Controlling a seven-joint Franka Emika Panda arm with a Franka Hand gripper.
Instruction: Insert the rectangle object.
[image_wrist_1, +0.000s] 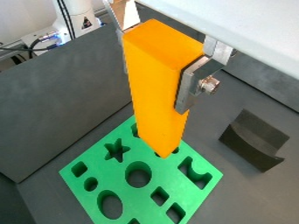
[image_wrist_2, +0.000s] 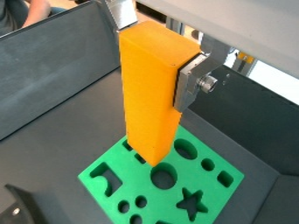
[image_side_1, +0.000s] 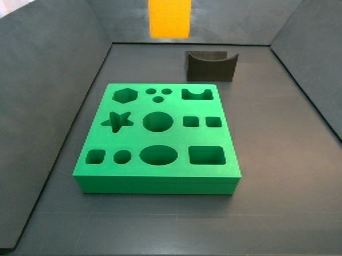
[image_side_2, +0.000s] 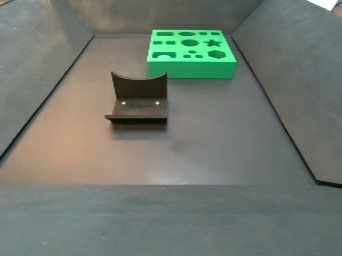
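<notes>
The rectangle object is a tall orange block, seen in both wrist views (image_wrist_1: 158, 87) (image_wrist_2: 149, 96). My gripper (image_wrist_1: 158, 79) (image_wrist_2: 155, 74) is shut on its upper part. One silver finger (image_wrist_1: 193, 86) (image_wrist_2: 193, 83) presses its side; the other finger is mostly hidden behind it. The block hangs upright above the green board (image_wrist_1: 87, 166) (image_wrist_2: 105, 171), with its lower end clear of the holes. In a side view only the block's lower end (image_side_1: 170, 18) shows, high above the board (image_side_1: 160, 178); the gripper is out of frame there. The board also shows far off in a side view (image_side_2: 191, 68), without block or gripper.
The dark fixture stands on the floor beside the board (image_wrist_1: 254, 138) (image_side_1: 211, 65) (image_side_2: 138, 100). The board has star, round, hexagon and rectangular holes, with a larger rectangular one (image_side_1: 206, 155) near a corner. Dark sloping walls (image_side_1: 80, 90) enclose the floor.
</notes>
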